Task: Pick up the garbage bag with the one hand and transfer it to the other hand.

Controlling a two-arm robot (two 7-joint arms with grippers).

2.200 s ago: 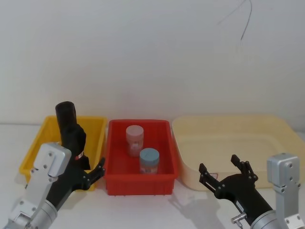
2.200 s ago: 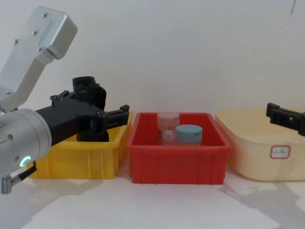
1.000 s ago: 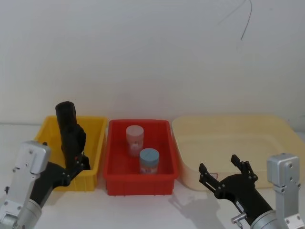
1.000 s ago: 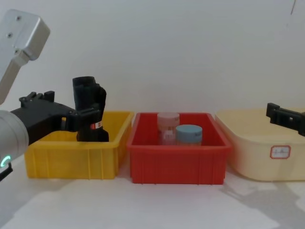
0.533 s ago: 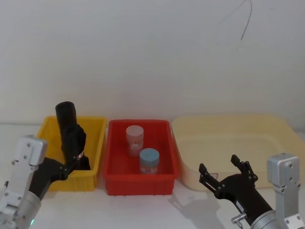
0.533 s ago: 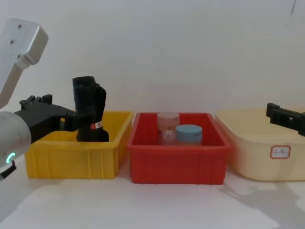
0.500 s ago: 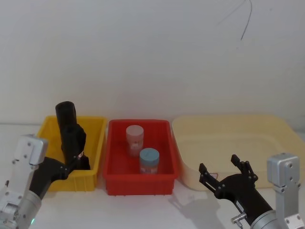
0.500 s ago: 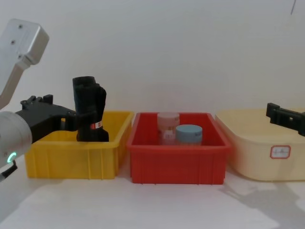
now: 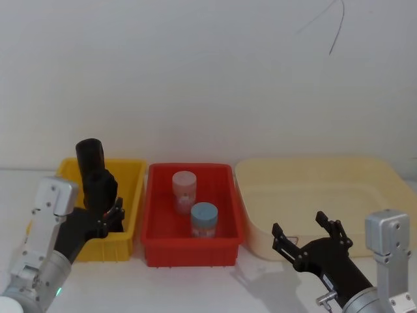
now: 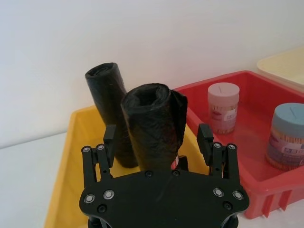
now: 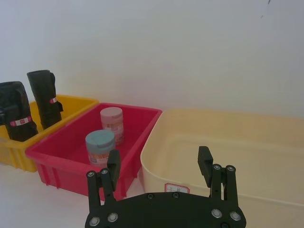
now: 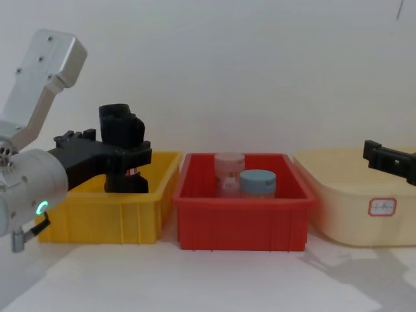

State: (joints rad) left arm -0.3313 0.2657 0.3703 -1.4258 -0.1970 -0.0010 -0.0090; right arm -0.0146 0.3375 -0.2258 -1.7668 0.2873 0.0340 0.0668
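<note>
Standing upright, the garbage bag (image 10: 153,124) sits between the left tool's (image 10: 157,136) parted fingers (image 10: 205,138).

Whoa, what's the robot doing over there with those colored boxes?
The robot's left gripper is reaching into the yellow bin, its open fingers on either side of the nearer garbage bag, a black roll standing upright. It hasn't squeezed or lifted it yet. A second roll stands behind it. The right gripper hovers open in front of the cream tub.
</note>
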